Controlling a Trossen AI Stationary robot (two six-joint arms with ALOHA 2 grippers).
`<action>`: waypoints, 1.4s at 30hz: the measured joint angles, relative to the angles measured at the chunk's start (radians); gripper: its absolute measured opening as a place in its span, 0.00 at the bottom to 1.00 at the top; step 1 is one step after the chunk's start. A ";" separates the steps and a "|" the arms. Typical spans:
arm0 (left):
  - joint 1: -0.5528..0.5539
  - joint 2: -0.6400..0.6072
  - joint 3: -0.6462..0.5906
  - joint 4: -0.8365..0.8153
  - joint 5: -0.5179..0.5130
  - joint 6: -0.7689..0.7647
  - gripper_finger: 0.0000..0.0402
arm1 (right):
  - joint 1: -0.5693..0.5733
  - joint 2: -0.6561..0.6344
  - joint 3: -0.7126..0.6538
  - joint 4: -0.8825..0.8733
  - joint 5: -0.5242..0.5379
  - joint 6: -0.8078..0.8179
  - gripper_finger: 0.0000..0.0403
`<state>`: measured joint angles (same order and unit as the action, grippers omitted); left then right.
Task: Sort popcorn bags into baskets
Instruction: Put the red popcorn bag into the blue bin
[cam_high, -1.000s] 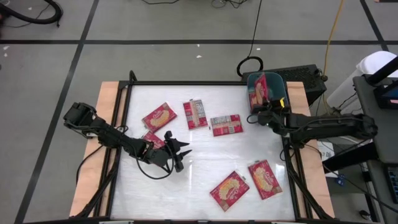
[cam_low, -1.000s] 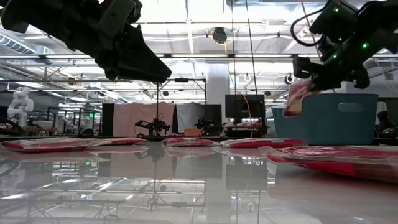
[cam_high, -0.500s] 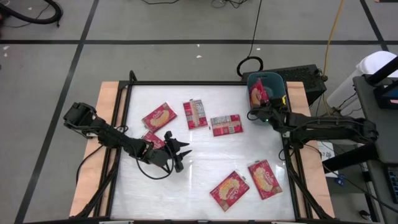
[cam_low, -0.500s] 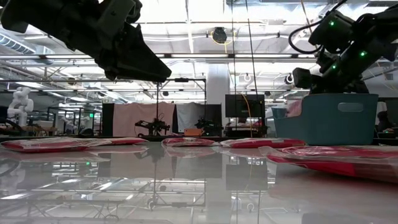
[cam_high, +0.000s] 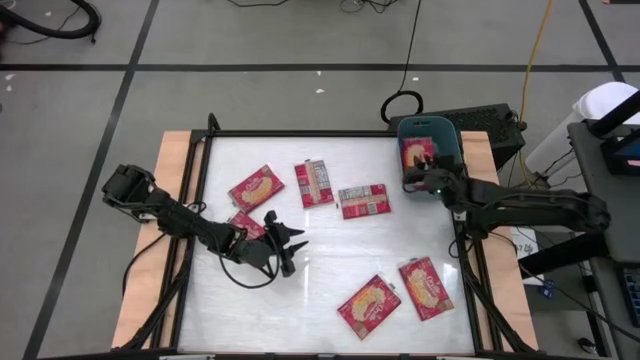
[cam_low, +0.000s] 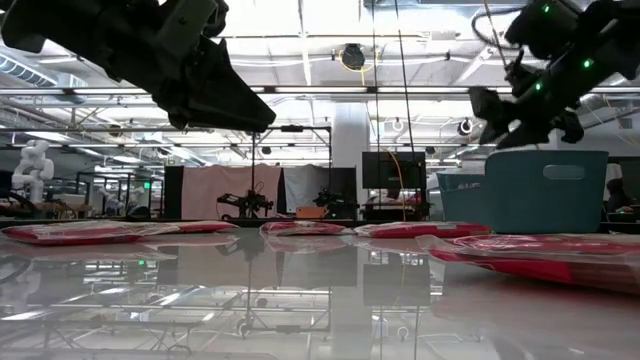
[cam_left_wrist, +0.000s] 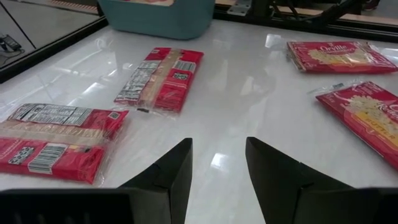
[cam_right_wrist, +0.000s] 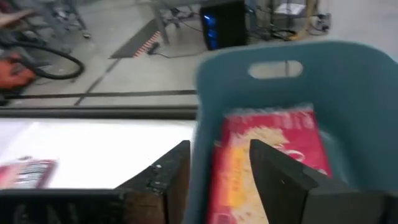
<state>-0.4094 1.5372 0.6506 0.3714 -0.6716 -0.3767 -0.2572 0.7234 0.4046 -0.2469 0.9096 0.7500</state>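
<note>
One popcorn bag (cam_right_wrist: 267, 158) lies inside the teal basket (cam_right_wrist: 348, 93), right end effector (cam_right_wrist: 217, 171) parted, empty.

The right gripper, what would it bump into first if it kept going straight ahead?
Probably the popcorn bag lying inside the teal basket. The right gripper is open, just over the basket's near rim, though depth is hard to judge.
</note>
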 joint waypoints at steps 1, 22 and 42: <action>0.001 0.000 0.000 0.000 0.000 0.000 0.38 | 0.014 -0.005 0.006 0.016 -0.001 -0.013 0.40; -0.004 0.000 0.000 -0.208 0.005 -0.125 0.38 | 0.764 0.269 0.013 0.588 -0.079 -0.303 0.41; 0.056 0.001 0.205 -0.886 0.397 0.069 0.62 | 0.868 0.776 0.013 1.157 -0.110 -0.350 0.41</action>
<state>-0.3530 1.5379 0.8555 -0.5143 -0.2746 -0.3072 0.6109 1.4994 0.4179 0.9100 0.7998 0.3996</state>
